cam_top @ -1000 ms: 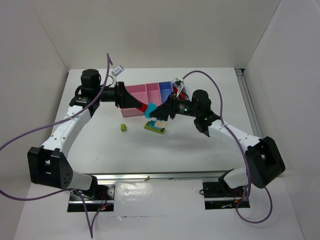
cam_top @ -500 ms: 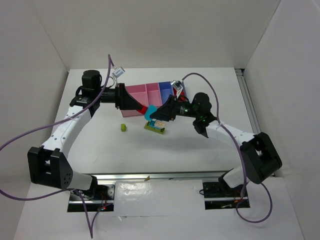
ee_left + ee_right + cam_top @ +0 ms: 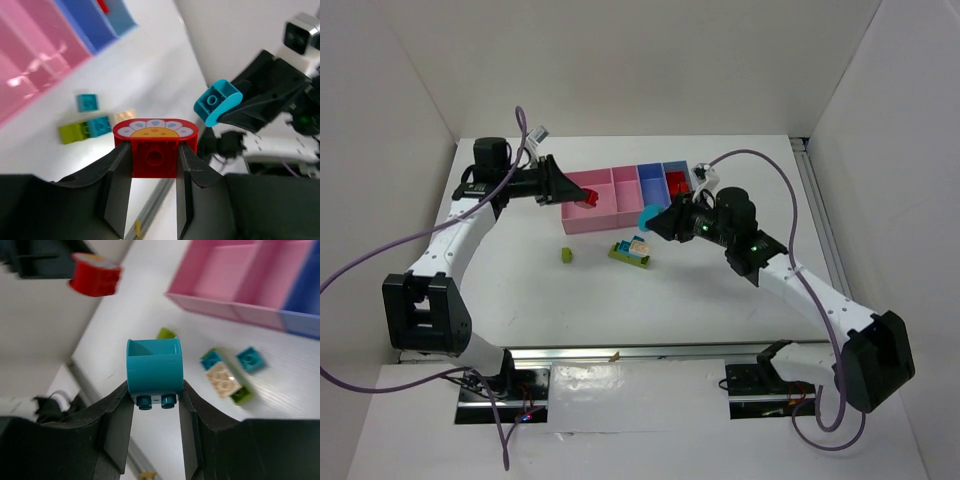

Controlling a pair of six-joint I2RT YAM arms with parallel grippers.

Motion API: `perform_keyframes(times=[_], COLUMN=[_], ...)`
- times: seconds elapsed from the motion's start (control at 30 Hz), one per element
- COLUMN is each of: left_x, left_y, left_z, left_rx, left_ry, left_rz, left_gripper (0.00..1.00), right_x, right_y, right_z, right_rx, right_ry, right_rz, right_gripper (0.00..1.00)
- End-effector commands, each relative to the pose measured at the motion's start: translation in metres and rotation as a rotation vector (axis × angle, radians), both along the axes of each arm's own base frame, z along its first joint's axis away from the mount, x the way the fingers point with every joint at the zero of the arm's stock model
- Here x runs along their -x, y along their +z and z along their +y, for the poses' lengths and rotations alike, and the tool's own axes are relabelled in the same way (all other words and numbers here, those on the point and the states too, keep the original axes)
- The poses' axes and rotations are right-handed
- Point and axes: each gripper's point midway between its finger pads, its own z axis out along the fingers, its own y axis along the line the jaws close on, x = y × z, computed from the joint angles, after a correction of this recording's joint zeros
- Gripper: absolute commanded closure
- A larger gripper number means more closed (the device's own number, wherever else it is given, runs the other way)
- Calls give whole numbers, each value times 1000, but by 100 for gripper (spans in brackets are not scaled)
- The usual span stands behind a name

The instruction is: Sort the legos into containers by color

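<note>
My left gripper (image 3: 582, 198) is shut on a red rounded brick (image 3: 155, 145) with a flower print and holds it above the left pink bin (image 3: 604, 216). My right gripper (image 3: 650, 216) is shut on a cyan rounded brick (image 3: 154, 369) and holds it in the air by the bins' near edge, above the table. The two held bricks are apart. A stack of yellow-green, cyan and beige bricks (image 3: 632, 251) lies on the table below. A single yellow-green brick (image 3: 565, 256) lies to its left. The periwinkle bin (image 3: 651, 181) and the light blue bin (image 3: 678, 179) stand further right.
Red pieces lie in the light blue bin. In the right wrist view a loose cyan brick (image 3: 251, 359) sits beside the stack (image 3: 224, 378), near the pink bins (image 3: 235, 280). White walls enclose the table on three sides. Purple cables loop over both arms.
The red and cyan bricks were touching above the stack; now they are apart. My left gripper drew back left over the pink bin, my right gripper moved right.
</note>
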Motion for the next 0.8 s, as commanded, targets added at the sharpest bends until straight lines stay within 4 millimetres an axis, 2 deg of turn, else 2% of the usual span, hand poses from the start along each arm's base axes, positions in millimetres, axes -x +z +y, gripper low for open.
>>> perform_keyframes(times=[0.0,0.03,0.07,0.1,0.13,0.17,0.2,0.23,0.27,0.3,0.33,0.37,0.4,0.43,0.47,0.5,0.57,0.6,0.67,0.7,0.73,0.77], left_x=[-32,-38,-47,-50,-53,-55,-56,-55,-59,-60,-60,-61,-62,-62,-61,-61,-62,-63,-63,-62,-61,-60], left_y=[3,-3,-6,-4,1,0,5,5,15,18,21,29,33,34,45,45,54,53,52,53,51,52], left_z=[19,22,32,31,33,35,36,38,42,43,43,43,43,40,35,34,33,33,31,30,30,29], left_rx=[-110,-142,-188,-201,-218,-227,-231,-241,-249,-252,-252,-246,-244,-240,-223,-219,-222,-225,-223,-217,-219,-215], left_ry=[204,251,327,351,379,394,405,416,439,447,448,450,451,426,395,384,367,366,357,347,346,338], left_rz=[20,47,47,48,26,26,18,29,11,7,6,-13,-22,-29,-59,-51,-79,-70,-60,-60,-51,-50], left_gripper=[100,100,100,100,100,100,100,100,100,100,100,100,100,100,100,100,100,100,100,100,100,100], right_x=[-44,-49,-62,-71,-77,-87,-95,-103,-108,-118,-126,-133,-143,-147,-151,-161,-169,-181,-184,-192,-193,-195], right_y=[-21,-25,-15,-29,-31,-18,-34,-35,-35,-41,-43,-30,-50,-54,-58,-63,-69,-74,-80,-70,-86,-93], right_z=[-46,-47,-50,-45,-41,-34,-24,-20,-12,2,7,22,30,41,48,63,77,87,101,108,118,119], right_rx=[195,215,226,251,263,257,285,290,280,292,296,272,294,294,300,305,304,298,301,279,288,302], right_ry=[-325,-346,-387,-384,-380,-382,-369,-366,-343,-318,-317,-284,-271,-250,-226,-209,-190,-181,-145,-138,-117,-115], right_rz=[34,49,28,57,57,29,59,50,50,54,58,25,56,58,63,53,56,54,55,33,49,66], right_gripper=[86,86,86,86,86,86,86,86,86,86,86,86,86,86,86,86,86,86,85,84,82,79])
